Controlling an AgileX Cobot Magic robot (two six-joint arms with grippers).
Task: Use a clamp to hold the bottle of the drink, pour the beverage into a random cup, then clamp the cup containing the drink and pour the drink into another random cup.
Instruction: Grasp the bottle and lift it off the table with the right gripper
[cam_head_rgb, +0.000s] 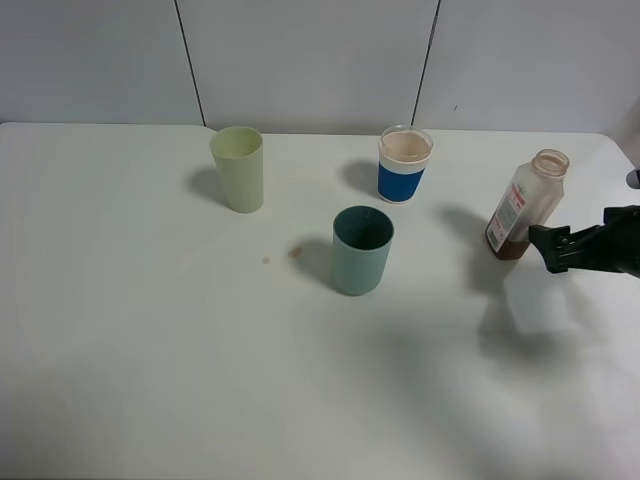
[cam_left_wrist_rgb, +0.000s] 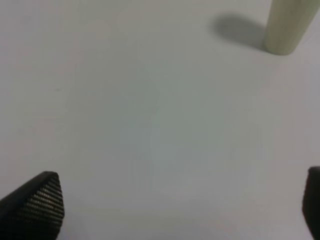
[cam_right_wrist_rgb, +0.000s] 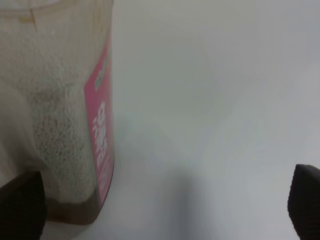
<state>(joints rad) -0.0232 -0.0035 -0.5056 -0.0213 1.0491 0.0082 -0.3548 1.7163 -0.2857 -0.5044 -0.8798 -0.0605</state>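
The bottle of the drink (cam_head_rgb: 525, 205) stands uncapped at the right of the table, with a little brown beverage (cam_head_rgb: 508, 250) at its bottom. My right gripper (cam_head_rgb: 546, 250) is open just to the right of its base, not gripping it. In the right wrist view the bottle (cam_right_wrist_rgb: 60, 110) and beverage (cam_right_wrist_rgb: 75, 212) fill one side, close to one finger of the open gripper (cam_right_wrist_rgb: 162, 205). The teal-green cup (cam_head_rgb: 362, 250) stands mid-table and the pale yellow-green cup (cam_head_rgb: 238, 168) at the back left. The left gripper (cam_left_wrist_rgb: 175, 210) is open over bare table, with the pale cup (cam_left_wrist_rgb: 287, 25) far ahead.
A clear cup with a blue band (cam_head_rgb: 405, 165) stands behind the teal cup. Two small brown spots (cam_head_rgb: 295, 252) mark the white table (cam_head_rgb: 150, 350) left of the teal cup. A white wall runs along the back edge.
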